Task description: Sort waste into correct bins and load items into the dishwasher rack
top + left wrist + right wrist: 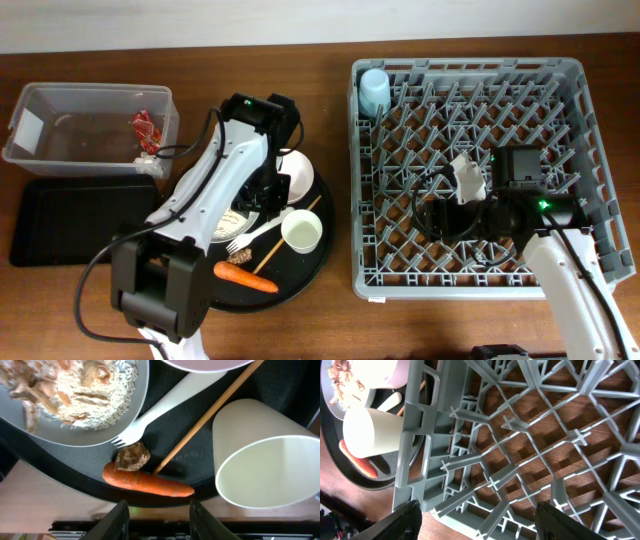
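Left gripper [159, 506] hangs over the middle of the round black tray [312, 270], fingers spread, nothing between them. The carrot [150, 484] lies on the tray at the near rim.

Risks, as I read them:
- The brown lump [132, 456] touches the carrot's top side, and the fork [150, 420] tines sit right against the lump. Closing on the carrot could drag either one along.
- The chopstick [210, 415] tip ends just beside the carrot. A finger landing on it levers the stick across the tray.
- The carrot is round and tapered and lies at the tray's rim, so an off-centre pinch could squirt it off the tray.
- The cream cup [265, 455] stands on the tray near the carrot's thin end, so a wide approach could tip it.
- Bin choice: the clear box [90, 125], left of the tray, holds the red wrapper [143, 128]. I judge the carrot belongs in the black rectangular tray [70, 225], also left of the round tray.

Right gripper [479, 512] is also wide open and empty, low over the dishwasher rack [470, 180], on the rack's side facing the round tray. Its fingers could snag on the pegs. If it reaches for the cup, both arms crowd the round tray.

The light-blue cup [375, 90] is in the rack corner nearest the round tray's far side.
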You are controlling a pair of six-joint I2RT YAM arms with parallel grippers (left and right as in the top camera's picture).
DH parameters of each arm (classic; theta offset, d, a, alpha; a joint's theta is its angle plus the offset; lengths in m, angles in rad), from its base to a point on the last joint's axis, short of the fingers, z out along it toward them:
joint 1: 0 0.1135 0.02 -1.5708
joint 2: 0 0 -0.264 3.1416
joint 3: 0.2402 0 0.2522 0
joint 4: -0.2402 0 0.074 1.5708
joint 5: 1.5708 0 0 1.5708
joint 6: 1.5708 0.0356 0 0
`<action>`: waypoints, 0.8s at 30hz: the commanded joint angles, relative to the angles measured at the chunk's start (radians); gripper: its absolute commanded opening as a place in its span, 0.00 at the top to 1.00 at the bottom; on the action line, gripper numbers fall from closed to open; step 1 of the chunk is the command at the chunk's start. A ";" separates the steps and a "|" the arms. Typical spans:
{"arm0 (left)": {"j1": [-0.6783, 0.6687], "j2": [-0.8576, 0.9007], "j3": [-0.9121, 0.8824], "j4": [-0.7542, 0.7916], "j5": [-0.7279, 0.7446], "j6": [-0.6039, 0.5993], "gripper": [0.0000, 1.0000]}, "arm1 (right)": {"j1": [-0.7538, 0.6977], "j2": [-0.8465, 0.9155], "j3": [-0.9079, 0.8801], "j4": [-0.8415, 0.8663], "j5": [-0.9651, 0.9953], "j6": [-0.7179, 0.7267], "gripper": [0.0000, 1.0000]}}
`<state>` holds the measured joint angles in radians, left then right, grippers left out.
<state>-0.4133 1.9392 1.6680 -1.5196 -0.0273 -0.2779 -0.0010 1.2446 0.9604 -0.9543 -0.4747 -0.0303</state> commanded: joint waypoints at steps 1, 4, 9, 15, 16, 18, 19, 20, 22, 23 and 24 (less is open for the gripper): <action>-0.006 -0.002 -0.066 0.090 0.102 0.025 0.61 | 0.000 -0.011 0.007 0.000 0.017 -0.006 0.25; -0.006 -0.002 -0.069 0.103 0.123 0.037 0.60 | 0.000 -0.011 0.007 0.000 0.017 -0.006 0.25; -0.006 -0.002 -0.113 0.142 0.167 0.047 0.57 | 0.000 -0.011 0.007 0.000 0.017 -0.006 0.24; -0.006 -0.003 -0.204 0.278 0.225 0.047 0.82 | 0.000 -0.011 0.007 0.000 0.017 -0.006 0.24; -0.003 -0.003 -0.194 0.283 0.225 0.048 0.97 | 0.000 -0.011 0.007 0.000 0.017 -0.006 0.24; 0.009 -0.003 -0.156 0.259 0.229 0.068 1.00 | 0.000 -0.011 0.007 0.000 0.017 -0.006 0.24; 0.020 -0.003 -0.124 0.232 0.241 0.096 1.00 | 0.000 -0.011 0.007 0.001 0.016 -0.006 0.24; 0.045 -0.006 -0.054 0.176 0.288 0.149 1.00 | 0.000 -0.011 0.007 0.004 0.016 -0.006 0.24; 0.100 -0.016 0.080 0.126 0.446 0.265 1.00 | 0.000 -0.011 0.025 0.009 0.015 -0.006 0.24; 0.124 -0.019 0.121 0.135 0.552 0.318 1.00 | 0.000 -0.011 0.048 0.010 0.011 -0.006 0.23; 0.147 -0.019 0.149 0.156 0.681 0.373 1.00 | 0.000 -0.011 0.070 0.016 -0.011 -0.006 0.23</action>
<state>-0.3214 1.9408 1.7245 -1.3865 0.3466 -0.0811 -0.0010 1.2446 0.9657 -0.9478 -0.4679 -0.0307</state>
